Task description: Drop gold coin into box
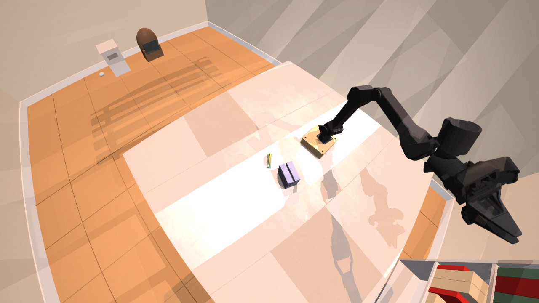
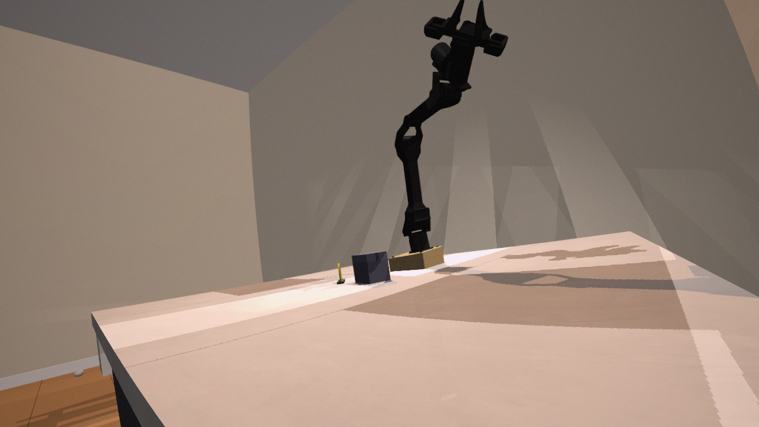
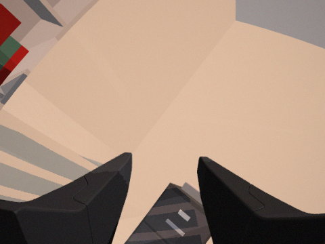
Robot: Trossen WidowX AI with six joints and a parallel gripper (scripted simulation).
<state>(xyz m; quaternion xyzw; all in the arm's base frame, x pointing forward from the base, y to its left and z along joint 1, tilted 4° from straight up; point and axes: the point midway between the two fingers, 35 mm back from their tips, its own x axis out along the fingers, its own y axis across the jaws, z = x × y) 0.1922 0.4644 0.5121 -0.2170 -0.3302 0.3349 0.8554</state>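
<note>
Gold coin point(image 1: 269, 158) point(image 2: 339, 271) on edge, green holder point(image 1: 268, 166) point(image 2: 340, 281) (tiny, barely legible), gripper point(image 1: 517, 237) point(image 2: 470, 2) point(image 3: 165, 162) partly open, empty.

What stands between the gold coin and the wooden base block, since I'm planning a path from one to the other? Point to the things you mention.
In the exterior view, the grey box point(image 1: 285, 171) point(image 2: 370, 268) stands between the coin point(image 1: 269, 158) point(image 2: 339, 272) and the block point(image 1: 312, 148) point(image 2: 407, 262).

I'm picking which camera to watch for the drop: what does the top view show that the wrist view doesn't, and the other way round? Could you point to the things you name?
Only top: the gold coin point(image 1: 269, 158) on edge in its green holder point(image 1: 268, 166), and the grey box point(image 1: 286, 174) with its slotted lid.
Only wrist: a dark, striped panel point(image 3: 162, 220) beyond the fingers.
Both: the open gripper point(image 1: 517, 237) point(image 3: 165, 162) with nothing between its fingers, and red and green shelf items.
</note>
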